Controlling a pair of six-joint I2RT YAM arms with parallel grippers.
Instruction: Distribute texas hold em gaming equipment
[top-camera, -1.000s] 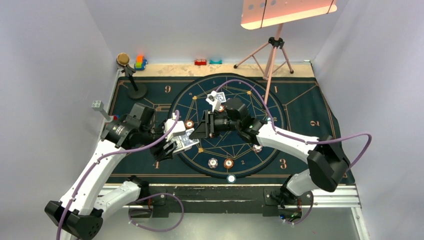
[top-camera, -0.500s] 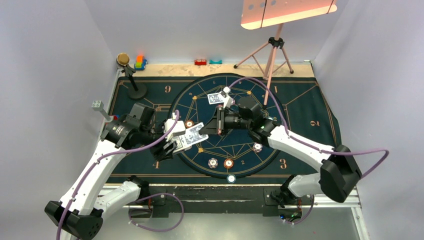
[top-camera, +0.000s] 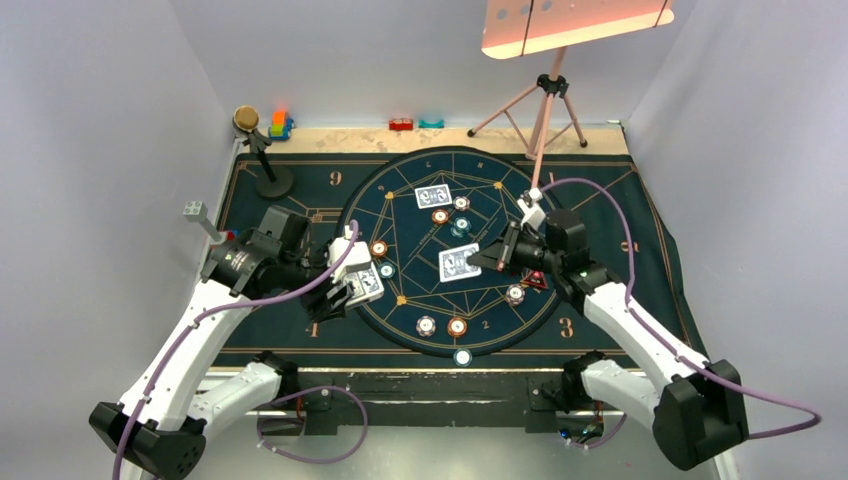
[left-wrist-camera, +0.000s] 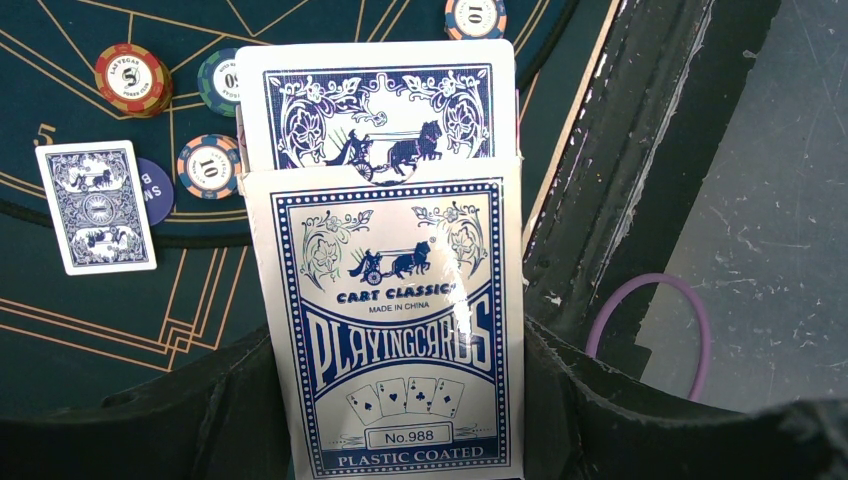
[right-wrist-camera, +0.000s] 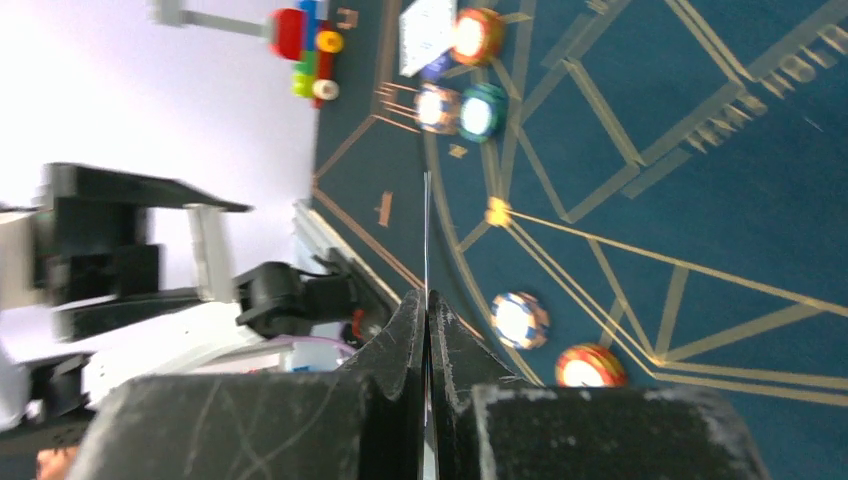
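Observation:
My left gripper (top-camera: 352, 290) is shut on a blue-and-white playing-card box (left-wrist-camera: 385, 330). One card (left-wrist-camera: 380, 110) sticks out of the box's top. My right gripper (top-camera: 492, 258) is shut on a single card (top-camera: 460, 263), held above the middle of the mat. In the right wrist view that card (right-wrist-camera: 426, 230) shows edge-on between the closed fingers. Another card (top-camera: 433, 196) lies face down further back. Chips (top-camera: 440, 215) (top-camera: 457, 326) (top-camera: 515, 294) are scattered round the circle. A red triangular token (top-camera: 537, 280) sits under the right wrist.
The dark blue mat (top-camera: 620, 230) covers the table. A tripod (top-camera: 545, 100) stands at the back right and a small stand (top-camera: 262, 160) at the back left. Toy blocks (top-camera: 280, 125) (top-camera: 402, 124) line the rear edge.
My right gripper shut on a card at the box, drew it out, and carried it right toward the mat's middle. The left arm and box stayed put.

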